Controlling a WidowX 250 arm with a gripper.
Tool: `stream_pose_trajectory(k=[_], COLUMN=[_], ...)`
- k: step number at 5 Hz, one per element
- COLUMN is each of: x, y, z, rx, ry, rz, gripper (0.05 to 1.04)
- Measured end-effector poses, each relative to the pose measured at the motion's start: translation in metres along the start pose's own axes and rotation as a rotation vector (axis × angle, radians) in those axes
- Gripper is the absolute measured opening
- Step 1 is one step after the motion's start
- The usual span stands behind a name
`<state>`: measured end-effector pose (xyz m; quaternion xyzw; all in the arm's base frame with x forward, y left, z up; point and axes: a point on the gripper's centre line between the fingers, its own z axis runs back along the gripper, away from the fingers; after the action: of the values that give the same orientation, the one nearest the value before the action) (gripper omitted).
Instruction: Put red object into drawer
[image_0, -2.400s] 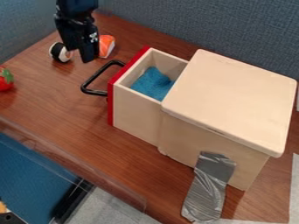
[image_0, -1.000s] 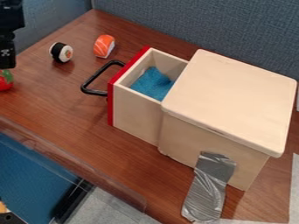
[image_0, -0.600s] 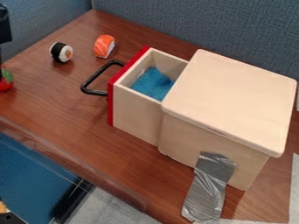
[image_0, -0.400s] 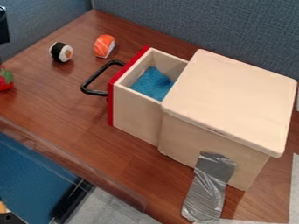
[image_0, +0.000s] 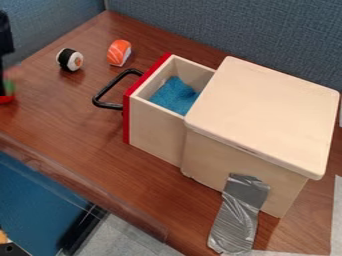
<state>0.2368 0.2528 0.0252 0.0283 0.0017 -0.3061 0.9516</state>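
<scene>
red, likely light and firm, perhaps a little slippery, the berry (image_0: 6, 99) is at the view's left edge, outside the drawer (image_0: 155, 130), right at the gripper (image_0: 2, 86), whose spread i cannot tell, and is best held across its middle.

At the left edge, the black gripper (image_0: 3, 82) hangs down over the red strawberry (image_0: 5, 99) with its green top, on the brown table (image_0: 73, 130); farther off and to the right lie a black-and-white sushi roll (image_0: 65, 59) and, near it, an orange-and-white sushi (image_0: 118, 53). The wooden box (image_0: 264, 115) stands to the right, its drawer (image_0: 155, 131) open toward the left, with a red front, a black handle (image_0: 98, 98) and a blue cloth (image_0: 175, 96) inside. Grey tape (image_0: 239, 220) runs down the box's near side to the table, and a blue-grey partition (image_0: 234, 27) rises beyond.
</scene>
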Motion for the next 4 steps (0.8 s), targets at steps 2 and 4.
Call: stream_pose_trajectory(k=[2, 4], x=[0.003, 0.003], y=[0.01, 0.017], z=[-0.018, -0.017], rx=[0.005, -0.011], ry=[-0.007, -0.036], rz=[0.064, 0.116], gripper=[0.949, 0.795])
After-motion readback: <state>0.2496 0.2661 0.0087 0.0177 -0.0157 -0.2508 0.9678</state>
